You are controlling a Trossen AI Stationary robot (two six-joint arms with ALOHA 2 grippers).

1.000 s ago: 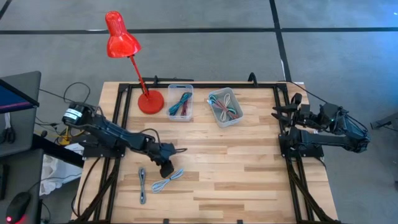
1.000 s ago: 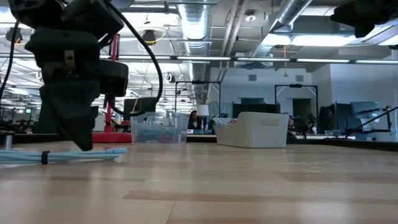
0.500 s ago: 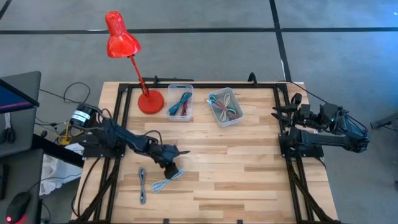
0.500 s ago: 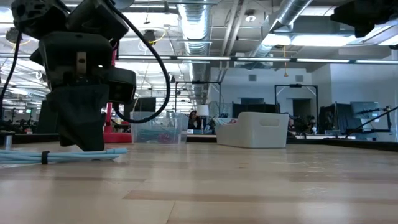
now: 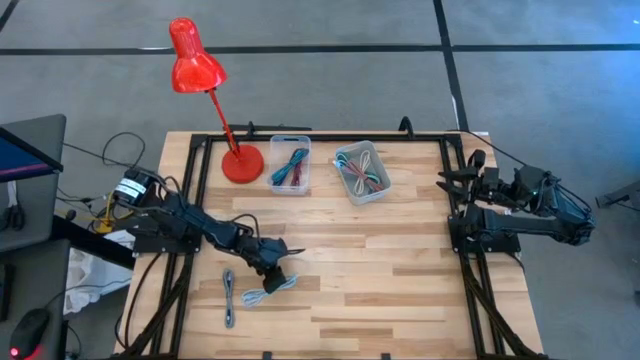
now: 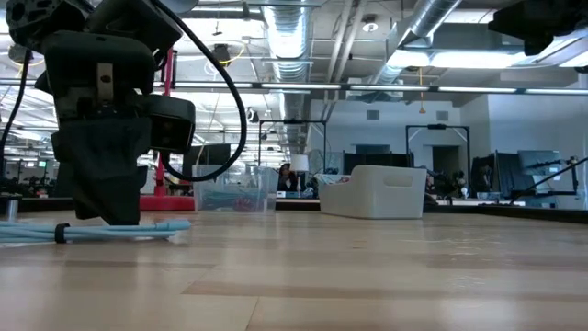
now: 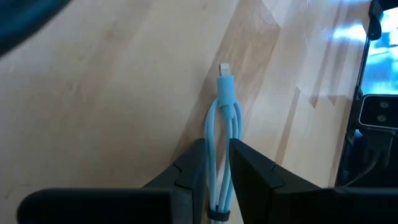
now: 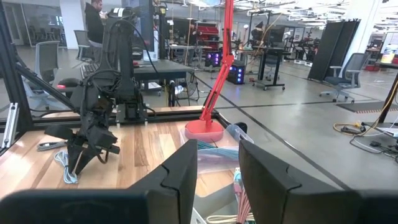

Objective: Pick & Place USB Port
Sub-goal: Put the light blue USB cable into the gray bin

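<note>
High view: we see the left gripper (image 5: 272, 266) down on the light-blue USB cable (image 5: 268, 291), front-left of the table (image 5: 400, 270). Left wrist view: jaws astride the cable (image 7: 222, 134). Right wrist view: right gripper (image 8: 217, 163) parked, jaws spread.

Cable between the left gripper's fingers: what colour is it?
Light blue cable; clearest in the left wrist view.

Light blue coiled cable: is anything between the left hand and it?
Nothing visible. The left hand is down over the light blue coiled cable on the wooden table, one finger either side.
</note>
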